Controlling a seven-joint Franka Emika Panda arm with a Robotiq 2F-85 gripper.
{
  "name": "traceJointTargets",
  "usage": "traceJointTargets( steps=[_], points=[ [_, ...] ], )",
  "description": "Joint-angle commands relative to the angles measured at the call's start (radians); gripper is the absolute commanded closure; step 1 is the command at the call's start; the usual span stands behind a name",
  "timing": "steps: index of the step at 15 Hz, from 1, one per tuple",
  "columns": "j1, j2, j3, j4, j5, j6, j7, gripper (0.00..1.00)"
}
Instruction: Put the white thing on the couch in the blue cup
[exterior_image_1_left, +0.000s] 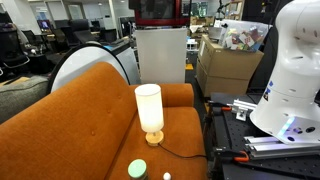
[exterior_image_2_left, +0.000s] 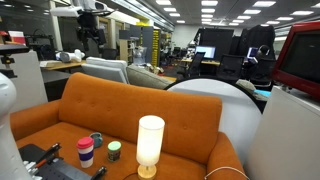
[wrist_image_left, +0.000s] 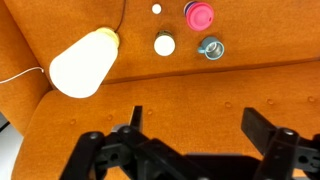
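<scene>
My claw (wrist_image_left: 193, 118) hangs over the orange-brown couch (wrist_image_left: 260, 85), seen in the wrist view from above. Its two fingers (wrist_image_left: 136, 118) stand wide apart, with only bare fabric between them; I have hold of nothing.

The white thing (wrist_image_left: 156, 8) lies on the seat at the far edge of my wrist view, tiny and round. It is not in the blue cup (wrist_image_left: 210, 48) but apart from it. In an exterior view it shows as a small pale dot (exterior_image_1_left: 167, 176) on the cushion, just beside the green round thing (exterior_image_1_left: 137, 170).

The blue cup stands upright with its mouth open, and from where I look I can see that nothing is inside. A pink-topped cup (wrist_image_left: 199, 15) stands just beside it, farther from me, and I cannot tell if the two touch. The green round thing sits near the blue cup, between it and the lamp (wrist_image_left: 85, 65), and the white thing lies beyond it. In an exterior view the blue cup (exterior_image_2_left: 97, 139) stands a little behind the pink-topped one.

The lamp is a tall white cylinder, upright on the seat, clear of the small things. Its cord (exterior_image_1_left: 185, 153) trails off across the cushion. My white arm (exterior_image_1_left: 295, 70) rises just beside the couch.
</scene>
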Motion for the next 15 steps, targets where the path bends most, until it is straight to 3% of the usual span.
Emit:
traceJointTargets(
  steps=[1, 4, 12, 15],
  points=[
    [-0.016, 0.078, -0.005, -0.052, -0.018, 0.112, 0.025, 0.0],
    [-0.028, 0.157, -0.011, -0.089, -0.03, 0.162, 0.056, 0.0],
    [-0.017, 0.16, -0.019, -0.09, -0.021, 0.157, 0.043, 0.0],
    [-0.02, 0.237, -0.031, -0.119, -0.006, 0.219, 0.03, 0.0]
  ],
)
